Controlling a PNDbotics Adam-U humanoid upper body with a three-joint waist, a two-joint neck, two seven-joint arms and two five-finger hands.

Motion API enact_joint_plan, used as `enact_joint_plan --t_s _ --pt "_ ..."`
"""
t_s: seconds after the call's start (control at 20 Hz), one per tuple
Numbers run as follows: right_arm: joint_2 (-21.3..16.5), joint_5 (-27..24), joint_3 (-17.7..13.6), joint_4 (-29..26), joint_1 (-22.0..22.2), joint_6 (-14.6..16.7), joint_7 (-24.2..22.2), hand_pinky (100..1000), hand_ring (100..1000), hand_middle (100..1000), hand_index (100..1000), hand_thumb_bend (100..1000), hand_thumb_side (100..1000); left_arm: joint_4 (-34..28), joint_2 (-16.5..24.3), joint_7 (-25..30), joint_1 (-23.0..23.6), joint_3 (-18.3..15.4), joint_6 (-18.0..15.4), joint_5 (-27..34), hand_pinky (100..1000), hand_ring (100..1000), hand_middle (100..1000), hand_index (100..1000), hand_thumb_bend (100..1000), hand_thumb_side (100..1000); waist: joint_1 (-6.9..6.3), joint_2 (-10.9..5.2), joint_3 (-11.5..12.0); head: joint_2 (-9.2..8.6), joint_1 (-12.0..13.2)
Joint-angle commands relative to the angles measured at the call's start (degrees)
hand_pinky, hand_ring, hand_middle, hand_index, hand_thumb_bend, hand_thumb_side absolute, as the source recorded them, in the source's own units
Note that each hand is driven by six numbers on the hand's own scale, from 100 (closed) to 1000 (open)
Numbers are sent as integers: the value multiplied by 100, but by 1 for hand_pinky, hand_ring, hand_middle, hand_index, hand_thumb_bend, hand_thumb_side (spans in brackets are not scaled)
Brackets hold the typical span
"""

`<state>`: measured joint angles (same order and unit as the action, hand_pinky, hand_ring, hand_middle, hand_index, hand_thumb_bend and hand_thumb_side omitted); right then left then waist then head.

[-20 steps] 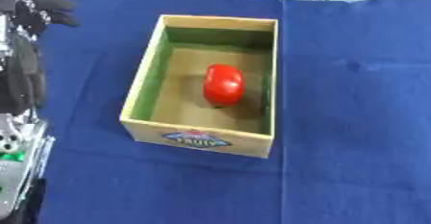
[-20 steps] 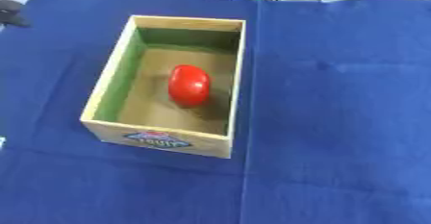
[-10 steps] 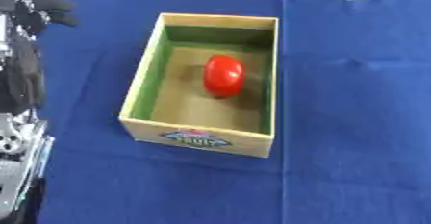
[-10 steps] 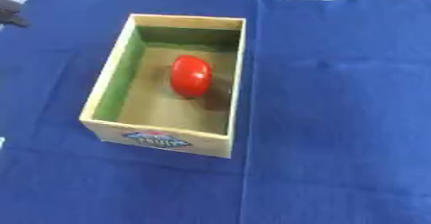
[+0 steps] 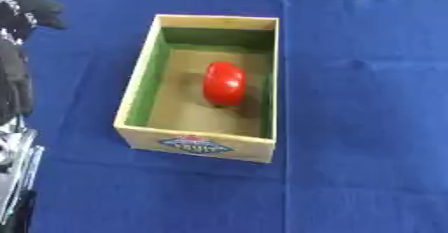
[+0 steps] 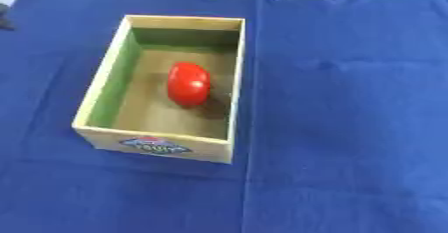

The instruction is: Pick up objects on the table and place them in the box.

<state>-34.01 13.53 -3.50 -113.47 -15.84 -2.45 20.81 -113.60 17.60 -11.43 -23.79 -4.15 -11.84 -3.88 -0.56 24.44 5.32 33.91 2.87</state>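
With the red fruit (image 5: 224,83) lying in the wooden box (image 5: 140,89) mid-table, placing looks done; the left hand (image 5: 19,52) at the table's left edge hangs relaxed, holding nothing.

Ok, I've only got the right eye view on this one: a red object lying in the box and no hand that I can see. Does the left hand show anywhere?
Observer: Yes. The left eye view shows the left hand at the upper left edge, over the blue cloth.
Operator: Is it touching the box?
Observer: No. In that view a strip of cloth lies between the hand and the left wall of the box.
Operator: Anything below the hand?
Observer: The black arm runs down the left edge, with silver parts near the lower left corner.
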Motion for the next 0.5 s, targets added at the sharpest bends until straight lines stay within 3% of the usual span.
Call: enact_joint_plan --t_s 0.05,0.5 --pt "-69 30 -58 -112 -24 13 36 838 875 890 862 100 1000 -99 98 -5 -78 -44 -14 -14 527 597 669 892 110 969 10 -118 10 -20 -240" --pt "-40 12 -86 -112 -22 16 83 837 872 888 862 100 1000 -99 94 -3 -75 -48 -17 -8 527 597 670 892 111 969 23 -147 2 -56 -390"
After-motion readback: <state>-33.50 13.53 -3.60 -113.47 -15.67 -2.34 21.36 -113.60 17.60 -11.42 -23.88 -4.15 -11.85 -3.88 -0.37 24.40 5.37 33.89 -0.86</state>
